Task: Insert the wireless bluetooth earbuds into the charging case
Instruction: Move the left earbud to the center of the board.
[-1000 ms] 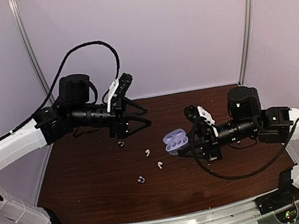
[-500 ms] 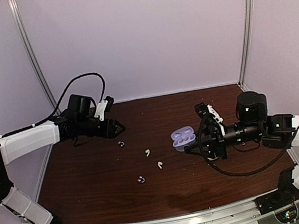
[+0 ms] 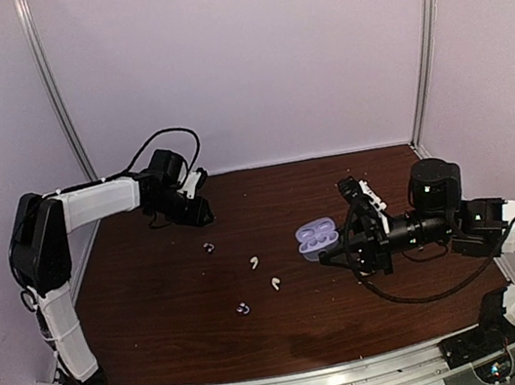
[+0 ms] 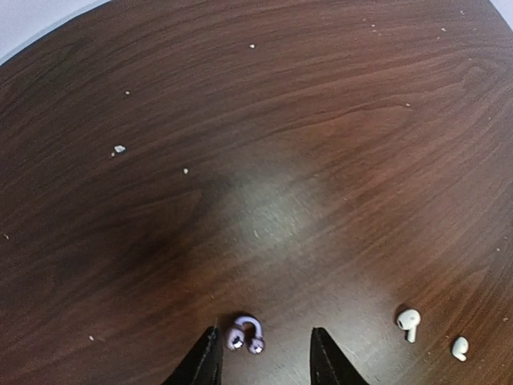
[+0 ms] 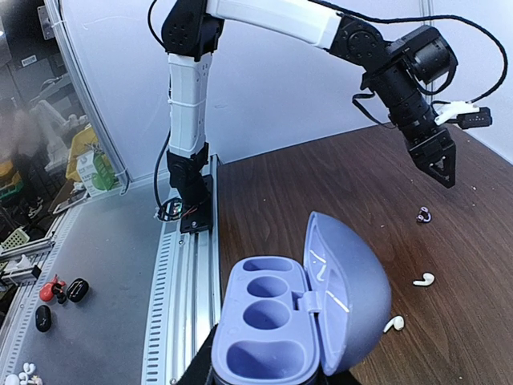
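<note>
The left jaws stand a little apart and empty, their fingertips (image 4: 207,362) at the bottom of the left wrist view framing a bluish-purple earbud (image 4: 244,334) that lies on the worktop (image 4: 264,160). They hang several centimetres above it. The right jaws are clamped on the open charging case (image 3: 317,238), right of centre in the overhead view, and the wells that show are bare. A white earbud (image 3: 253,262), a second white earbud (image 3: 275,283) and the other purple earbud (image 3: 243,307) lie loose mid-frame, apart from the case. To my eye the danger is the pinch. The bud is so small and round that an off-centre close could flick it away, or the tips could scrape the wood. The case might also twist in its grip when a bud is pushed in.
</note>
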Controlling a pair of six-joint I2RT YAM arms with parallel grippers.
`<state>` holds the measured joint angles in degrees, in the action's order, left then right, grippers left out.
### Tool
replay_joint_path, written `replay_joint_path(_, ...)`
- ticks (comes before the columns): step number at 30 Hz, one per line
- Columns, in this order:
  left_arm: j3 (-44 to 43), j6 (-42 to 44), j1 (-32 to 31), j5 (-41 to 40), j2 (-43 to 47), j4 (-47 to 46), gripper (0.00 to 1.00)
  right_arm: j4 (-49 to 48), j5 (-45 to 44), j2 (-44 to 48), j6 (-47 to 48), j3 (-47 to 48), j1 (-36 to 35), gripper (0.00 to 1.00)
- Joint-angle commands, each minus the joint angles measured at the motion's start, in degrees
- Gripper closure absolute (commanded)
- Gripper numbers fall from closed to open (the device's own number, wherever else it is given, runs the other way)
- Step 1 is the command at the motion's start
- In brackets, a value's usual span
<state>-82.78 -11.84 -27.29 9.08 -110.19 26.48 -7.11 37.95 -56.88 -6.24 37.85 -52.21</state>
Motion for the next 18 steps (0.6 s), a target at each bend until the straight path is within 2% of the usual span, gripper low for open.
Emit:
replay_joint_path(1, -10.2, 7.1, 1.5, 1.2, -7.1, 9.5, 0.61, -1.6, 1.7, 0.9, -0.1, -0.6, 0.7, 1.00)
replay_joint_path(5, -17.5, 9.7, 2.2, 2.5, -12.4, 14.5, 0.62, -1.5, 1.6, 1.1, -0.1, -0.6, 0.8, 1.00)
replay_joint_path(7, -18.3, 9.9, 2.8, 5.1, -13.9, 14.9, 0.62, -1.4, 1.3, 1.4, -0.1, -0.6, 0.8, 1.00)
replay_joint_path(13, -13.4, 7.8, 4.4, 10.9, -13.9, 11.4, 0.59, -1.8, 1.5, 1.5, -0.1, -0.6, 0.8, 1.00)
replay_joint_path(18, -10.6, 5.6, 4.5, 11.3, -13.4, 8.6, 0.57, -2.0, 1.6, 1.5, -0.2, -0.7, 0.8, 1.00)
